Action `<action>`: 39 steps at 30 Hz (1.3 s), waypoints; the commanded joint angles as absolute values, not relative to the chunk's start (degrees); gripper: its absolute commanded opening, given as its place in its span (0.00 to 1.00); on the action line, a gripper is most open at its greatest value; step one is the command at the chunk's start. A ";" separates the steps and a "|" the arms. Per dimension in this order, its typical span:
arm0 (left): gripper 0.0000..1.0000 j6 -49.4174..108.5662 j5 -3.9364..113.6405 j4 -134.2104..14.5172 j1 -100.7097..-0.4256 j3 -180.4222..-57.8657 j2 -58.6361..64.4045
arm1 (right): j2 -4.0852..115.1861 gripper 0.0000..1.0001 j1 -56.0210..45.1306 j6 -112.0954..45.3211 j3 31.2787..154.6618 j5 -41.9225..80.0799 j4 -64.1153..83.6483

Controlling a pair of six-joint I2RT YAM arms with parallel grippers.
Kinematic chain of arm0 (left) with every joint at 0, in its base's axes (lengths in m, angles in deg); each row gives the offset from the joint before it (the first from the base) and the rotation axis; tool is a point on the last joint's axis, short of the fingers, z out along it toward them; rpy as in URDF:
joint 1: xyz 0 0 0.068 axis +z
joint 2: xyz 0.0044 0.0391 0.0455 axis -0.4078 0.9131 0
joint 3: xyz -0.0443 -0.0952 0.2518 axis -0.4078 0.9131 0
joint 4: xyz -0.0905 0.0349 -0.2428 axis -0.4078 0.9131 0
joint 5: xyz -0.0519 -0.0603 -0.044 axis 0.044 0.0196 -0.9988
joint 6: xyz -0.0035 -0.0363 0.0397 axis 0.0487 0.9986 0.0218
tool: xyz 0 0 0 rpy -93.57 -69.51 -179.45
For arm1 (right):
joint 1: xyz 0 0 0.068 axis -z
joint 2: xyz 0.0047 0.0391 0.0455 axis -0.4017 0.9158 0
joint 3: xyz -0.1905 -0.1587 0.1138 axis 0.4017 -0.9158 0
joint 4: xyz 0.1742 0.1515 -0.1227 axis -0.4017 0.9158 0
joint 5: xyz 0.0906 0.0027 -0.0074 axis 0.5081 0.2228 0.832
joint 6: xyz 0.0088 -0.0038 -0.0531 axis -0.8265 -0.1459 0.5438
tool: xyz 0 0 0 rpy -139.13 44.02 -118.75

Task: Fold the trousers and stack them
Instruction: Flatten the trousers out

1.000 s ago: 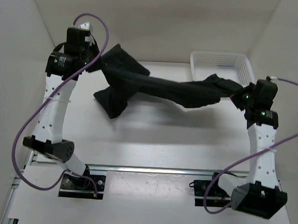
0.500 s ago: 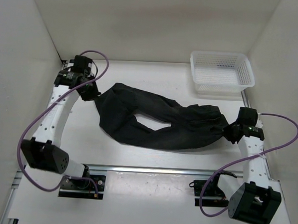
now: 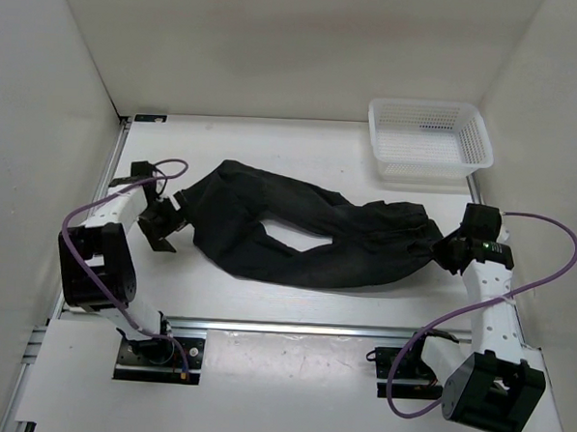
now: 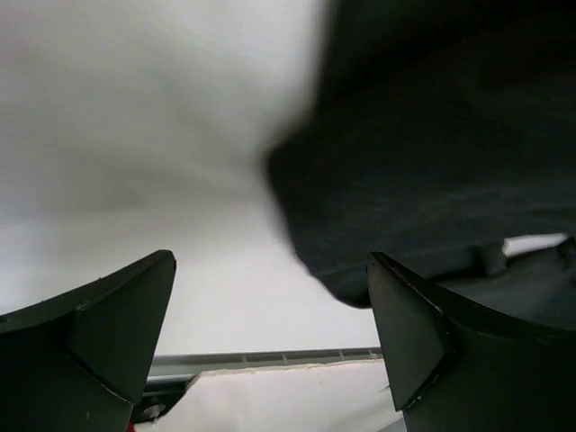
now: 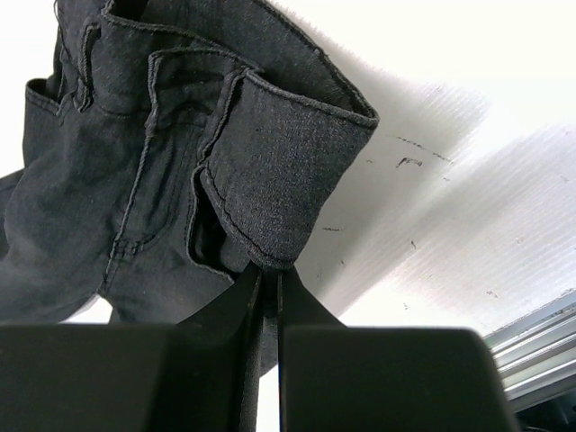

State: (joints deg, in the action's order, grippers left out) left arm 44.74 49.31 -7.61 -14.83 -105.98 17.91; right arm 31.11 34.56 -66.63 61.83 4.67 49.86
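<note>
The black trousers (image 3: 307, 236) lie spread across the middle of the table, legs to the left and waistband to the right. My left gripper (image 3: 170, 219) stands open just left of the leg ends, apart from the cloth. In the left wrist view its fingers (image 4: 121, 328) have only bare table between them, with the trousers (image 4: 432, 135) blurred ahead at the upper right. My right gripper (image 3: 443, 251) is low at the waist end. In the right wrist view this gripper (image 5: 268, 274) is shut on the folded waistband edge of the trousers (image 5: 180, 135).
A white mesh basket (image 3: 389, 154) stands at the back right corner. White walls close in the left, back and right sides. A metal rail (image 3: 292, 326) runs along the table's near edge, in front of the arm bases.
The trousers, hanging stretched between both grippers a second ago, came down flat onto the table. My left gripper opened, let go of the leg end and drew back toward the near left.
</note>
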 commanded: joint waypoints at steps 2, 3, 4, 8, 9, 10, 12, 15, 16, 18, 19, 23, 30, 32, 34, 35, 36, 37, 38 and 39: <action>0.96 46.64 44.22 -14.67 -17.39 -107.18 15.98 | 31.69 0.00 34.84 -65.16 62.52 6.78 49.08; 0.94 46.65 44.22 -15.37 -18.08 -107.18 16.94 | 32.21 0.00 34.84 -65.16 62.51 7.65 49.07; 0.94 46.65 44.22 -15.38 -18.09 -107.18 17.99 | 32.21 0.00 34.84 -65.16 62.51 7.66 49.07; 0.87 46.65 44.74 -17.13 -20.46 -110.25 23.96 | 32.21 0.00 34.84 -65.16 63.12 8.19 48.55; 0.84 46.65 45.35 -17.14 -21.07 -110.87 25.03 | 32.21 0.00 34.84 -65.16 63.13 8.19 48.55; 0.73 46.65 46.06 -17.14 -21.69 -112.18 26.17 | 32.21 0.00 34.84 -65.16 63.13 8.19 48.55; 0.54 46.12 46.06 -17.14 -22.57 -113.33 28.71 | 32.21 0.00 34.84 -65.16 63.13 8.19 48.55; 0.10 46.12 46.06 -17.14 -22.57 -115.35 29.26 | 32.21 0.00 34.84 -65.16 63.65 8.19 48.55; 0.10 46.12 46.06 -17.14 -22.57 -115.88 28.30 | 32.21 0.00 34.84 -65.16 63.65 8.19 48.55; 0.10 47.43 47.55 -16.00 -21.96 -118.94 24.71 | 32.74 0.00 34.84 -65.68 63.65 8.19 47.94; 0.10 48.05 48.60 -15.04 -21.09 -120.70 23.55 | 32.74 0.00 34.84 -66.29 64.18 8.19 47.93; 0.10 49.20 55.79 -5.91 -19.85 -142.77 20.91 | 35.19 0.00 34.84 -67.44 68.04 9.24 46.71; 0.10 49.20 68.81 11.78 -18.54 -170.72 17.32 | 37.75 0.00 34.84 -66.91 80.26 7.75 48.71; 0.10 48.67 69.61 12.39 -17.92 -166.70 12.15 | 36.35 0.00 34.84 -66.91 80.27 7.04 49.24; 0.53 48.67 70.85 11.35 -17.92 -157.43 8.27 | 34.34 0.00 34.84 -66.91 78.08 6.52 49.25; 0.77 48.67 70.33 10.64 -17.39 -153.62 4.25 | 33.54 0.00 34.84 -66.91 75.37 5.82 49.86; 0.95 48.67 69.19 9.24 -17.39 -146.28 2.38 | 31.88 0.00 34.84 -66.91 73.78 5.81 49.86; 1.00 48.67 68.57 8.53 -17.39 -142.98 0.71 | 31.08 0.00 34.84 -66.91 72.46 5.12 50.39; 1.00 48.67 68.56 8.53 -17.39 -140.34 -1.75 | 30.38 0.00 34.84 -66.91 71.05 5.11 50.91; 1.00 48.67 68.56 8.53 -17.39 -138.05 -2.73 | 29.06 0.00 34.84 -66.91 68.51 4.41 51.62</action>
State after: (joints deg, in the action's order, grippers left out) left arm 49.11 66.60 7.40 -17.37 -145.04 -3.86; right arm 31.44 34.58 -67.67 72.30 8.26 49.14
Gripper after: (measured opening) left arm 0.990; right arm 0.060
